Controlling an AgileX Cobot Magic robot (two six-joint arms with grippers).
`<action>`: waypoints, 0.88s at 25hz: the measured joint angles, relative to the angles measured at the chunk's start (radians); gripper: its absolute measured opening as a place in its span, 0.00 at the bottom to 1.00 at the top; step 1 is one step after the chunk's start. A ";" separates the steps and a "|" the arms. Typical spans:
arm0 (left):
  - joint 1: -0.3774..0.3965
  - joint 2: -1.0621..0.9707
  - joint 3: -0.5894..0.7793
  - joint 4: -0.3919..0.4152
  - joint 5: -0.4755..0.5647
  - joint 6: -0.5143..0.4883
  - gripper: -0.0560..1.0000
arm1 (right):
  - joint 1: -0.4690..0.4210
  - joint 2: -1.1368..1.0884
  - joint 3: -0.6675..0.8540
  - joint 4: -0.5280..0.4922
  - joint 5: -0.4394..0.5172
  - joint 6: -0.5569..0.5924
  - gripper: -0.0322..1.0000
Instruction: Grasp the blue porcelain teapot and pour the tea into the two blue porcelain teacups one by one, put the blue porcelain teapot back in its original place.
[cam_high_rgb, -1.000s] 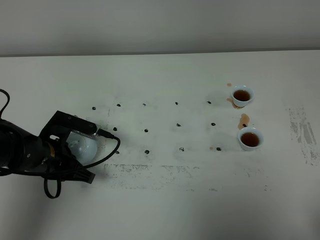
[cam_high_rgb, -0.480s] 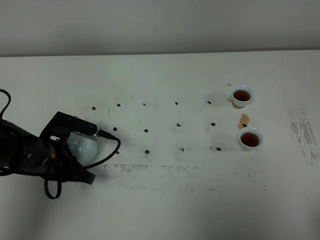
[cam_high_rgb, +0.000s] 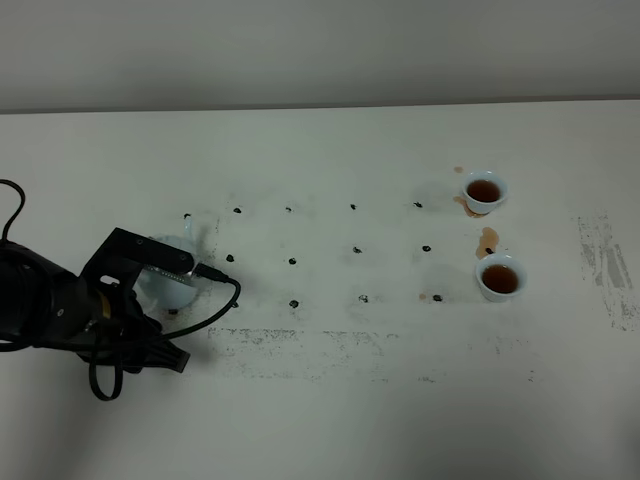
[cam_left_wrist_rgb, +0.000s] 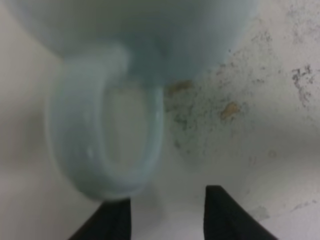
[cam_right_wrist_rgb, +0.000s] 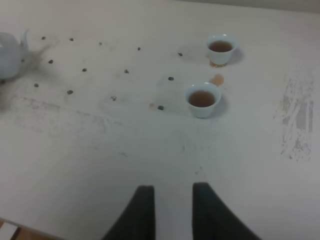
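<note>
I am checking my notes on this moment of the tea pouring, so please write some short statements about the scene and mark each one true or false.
1. Both teacups, the far teacup and the near teacup, hold dark tea. True.
2. The blue porcelain teapot stands between the two cups. False: it is far off on the left part of the table, by the left gripper.
3. The left gripper is clamped on the teapot handle. False: the fingers stand apart and the handle lies just beyond their tips.
4. Brown spill marks lie on the table near the cups. True.
5. The right gripper holds a cup. False: it holds nothing; both cups stand apart from it.
</note>
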 joint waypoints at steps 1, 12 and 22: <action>0.000 0.000 0.000 0.000 0.000 -0.003 0.41 | 0.000 0.000 0.000 0.000 0.000 0.000 0.24; 0.000 -0.001 0.000 0.000 0.056 -0.036 0.41 | 0.000 0.000 0.000 0.001 0.000 0.000 0.24; -0.028 -0.172 0.000 -0.032 0.239 -0.090 0.41 | 0.000 0.000 0.000 0.001 0.000 0.000 0.24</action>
